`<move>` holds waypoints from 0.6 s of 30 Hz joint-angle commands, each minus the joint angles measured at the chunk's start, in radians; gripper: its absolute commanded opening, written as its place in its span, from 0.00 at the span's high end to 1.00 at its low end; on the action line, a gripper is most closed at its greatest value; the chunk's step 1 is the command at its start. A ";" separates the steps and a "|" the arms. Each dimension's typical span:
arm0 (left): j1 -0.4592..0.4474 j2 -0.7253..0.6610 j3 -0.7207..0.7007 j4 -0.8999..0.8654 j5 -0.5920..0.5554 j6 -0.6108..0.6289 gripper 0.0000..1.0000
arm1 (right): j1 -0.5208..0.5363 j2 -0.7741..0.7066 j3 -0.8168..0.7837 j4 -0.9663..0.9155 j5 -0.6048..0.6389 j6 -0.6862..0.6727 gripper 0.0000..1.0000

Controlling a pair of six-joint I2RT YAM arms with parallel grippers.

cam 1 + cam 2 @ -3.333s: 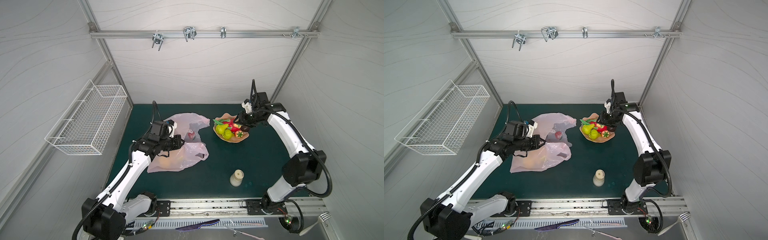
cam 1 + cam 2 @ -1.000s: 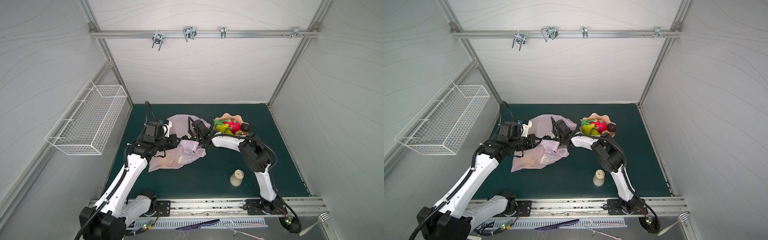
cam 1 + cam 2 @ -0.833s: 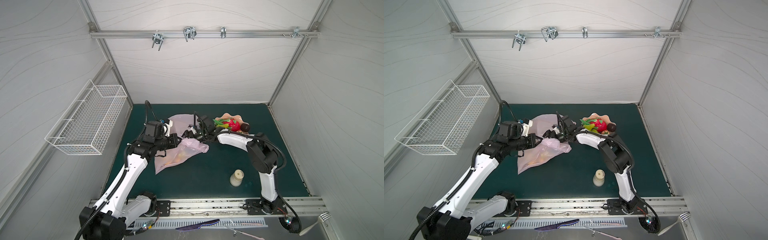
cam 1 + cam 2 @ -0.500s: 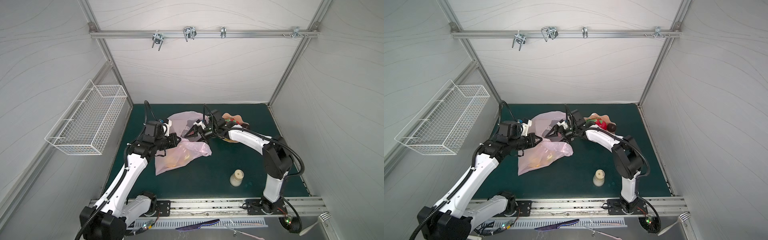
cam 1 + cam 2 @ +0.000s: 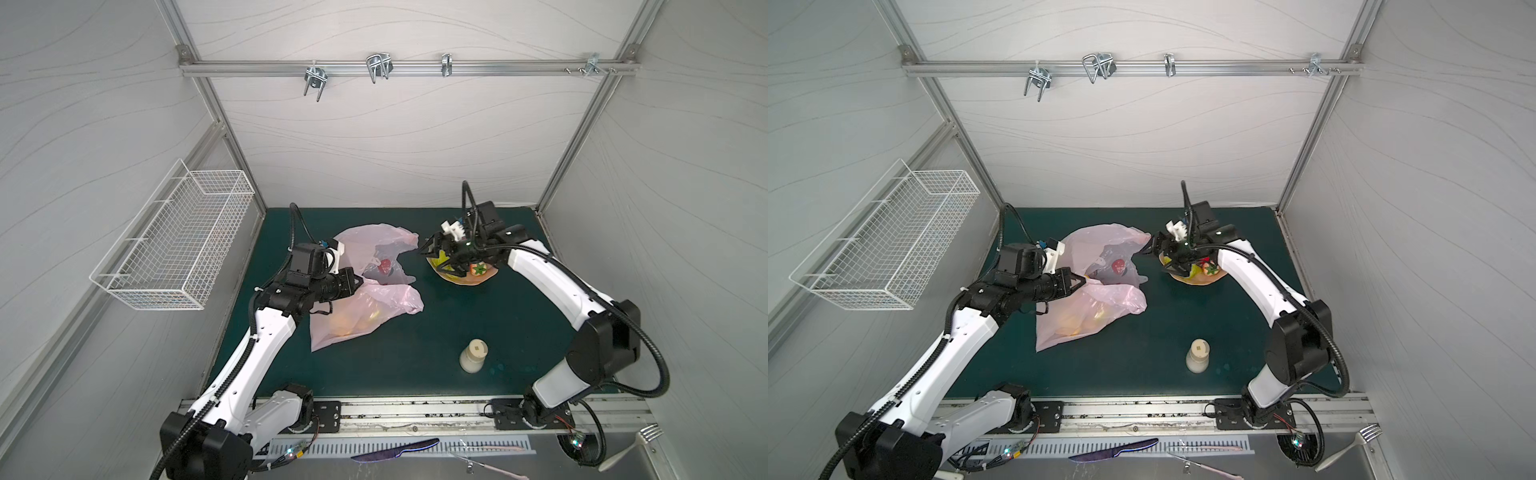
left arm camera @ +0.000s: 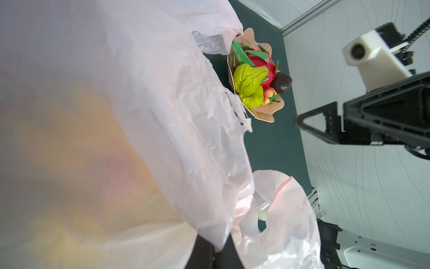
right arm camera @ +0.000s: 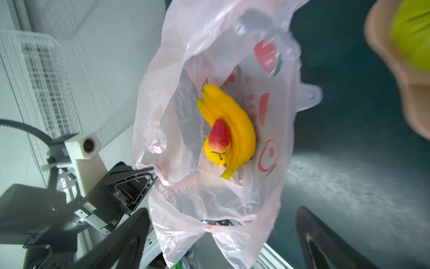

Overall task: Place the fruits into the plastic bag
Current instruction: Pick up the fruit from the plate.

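The pale-pink plastic bag [image 5: 365, 303] [image 5: 1096, 309] lies left of centre, its mouth held up by my left gripper [image 5: 357, 282] [image 6: 215, 253], which is shut on the rim. Inside the bag [image 7: 232, 198] lie a yellow banana bunch [image 7: 232, 121], a strawberry [image 7: 220, 137] and a lemon [image 7: 211, 154]. The peach plate [image 5: 461, 282] [image 6: 263, 114] holds green pears [image 6: 249, 86], a red dragon fruit [image 6: 258, 62], a dark brown fruit [image 6: 282, 82] and a strawberry [image 6: 270, 95]. My right gripper [image 5: 436, 259] [image 5: 1160, 259] [image 7: 221, 237] hangs open and empty over the plate's left edge.
A cream bottle [image 5: 473, 355] [image 5: 1198, 355] stands on the green mat near the front, right of centre. A white wire basket [image 5: 178, 257] hangs on the left wall. Cutlery lies on the metal strip beyond the front rail.
My right arm has swung from the bag's mouth back to the right, over the plate, with its jaws wide. The left gripper has kept the bag's rim raised.
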 commanded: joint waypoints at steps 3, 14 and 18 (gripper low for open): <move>0.002 -0.012 -0.002 0.044 0.030 -0.013 1.00 | -0.191 0.022 0.103 -0.246 0.250 -0.227 0.01; -0.003 -0.029 -0.015 0.049 0.053 -0.026 1.00 | -0.355 0.300 0.229 -0.269 0.506 -0.354 0.07; -0.003 -0.035 -0.017 0.043 0.050 -0.027 1.00 | -0.359 0.363 0.250 -0.271 0.524 -0.366 0.11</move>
